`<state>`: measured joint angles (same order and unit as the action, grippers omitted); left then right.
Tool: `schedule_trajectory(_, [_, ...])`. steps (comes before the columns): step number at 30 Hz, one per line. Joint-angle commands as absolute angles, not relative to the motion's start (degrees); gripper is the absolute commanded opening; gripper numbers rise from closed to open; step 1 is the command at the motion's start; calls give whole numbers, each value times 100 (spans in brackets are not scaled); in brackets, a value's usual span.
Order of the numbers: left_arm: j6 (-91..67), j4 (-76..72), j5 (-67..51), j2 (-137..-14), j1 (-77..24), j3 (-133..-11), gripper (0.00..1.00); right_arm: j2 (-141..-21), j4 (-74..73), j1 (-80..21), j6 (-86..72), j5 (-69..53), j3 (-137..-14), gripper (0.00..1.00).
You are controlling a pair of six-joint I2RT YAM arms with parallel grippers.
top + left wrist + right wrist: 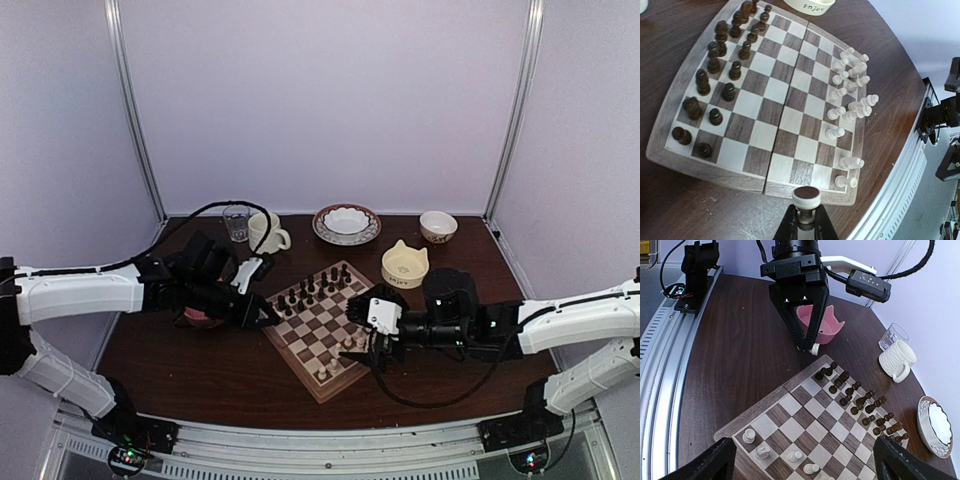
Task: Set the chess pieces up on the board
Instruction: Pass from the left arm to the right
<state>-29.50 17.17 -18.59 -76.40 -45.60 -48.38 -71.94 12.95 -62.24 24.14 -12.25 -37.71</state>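
**Desk:** Where is the board [300, 345] placed, and what room is seen around it?

**Photographer:** It is shown at table centre, turned corner-on. Dark tabletop [200, 370] lies open from 6 to 9 o'clock of it. From 11 to 2 o'clock the far edge is lined with a glass [236, 222], a mug [266, 233], a plate [346, 224] and a small bowl [438, 226]. A cat-eared bowl [404, 265] is set just beside the 1 o'clock rim (the tightest spot). A pink bowl [822, 325] is half hidden behind the left arm at 9 o'clock.

**Desk:** And the grippers?

**Photographer:** The left gripper [805, 214] is pictured just off the board's 9 o'clock corner. Its fingers are clamped on a cream piece [806, 196], held outside the rim. They are clear of the table. The right gripper [807, 467] is held over the 4 o'clock edge, its fingers spread wide apart.

**Desk:** How are the pieces seen?

**Photographer:** The chess pieces [850, 100], small and cream-white, are crowded in two uneven rows along the 4 o'clock side. The dark pieces [720, 65] are ranked in two rows opposite, at 10 o'clock. Several ranks of squares lie between the two camps.
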Motion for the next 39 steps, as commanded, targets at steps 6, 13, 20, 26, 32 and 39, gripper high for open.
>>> schedule_trajectory(6, [-2582, 2068, -2331, -8245, -4790, -5825, 8, -7134, 784, -6313, 2988, -1200, -4306, 100])
schedule_trajectory(13, [-2608, 2124, -2768, -8355, -4797, -5854, 8, -7736, 385, -6894, 4471, -67, -4874, 98])
schedule_trajectory(20, [-2765, 2209, -3033, -8602, -4807, -5950, 5, -8629, -394, -6913, 5155, 300, -5845, 84])
schedule_trajectory(26, [-2829, 2186, -3123, -8710, -4825, -5968, 5, -8949, -19, -6900, 5187, 271, -5832, 69])
schedule_trajectory(32, [-2848, 2157, -3177, -8735, -4859, -5976, 5, -9277, -18, -6879, 5154, 329, -5840, 68])
schedule_trajectory(39, [-2814, 2142, -3310, -8867, -4941, -6053, 5, -9677, 95, -6865, 5058, 465, -6173, 62])
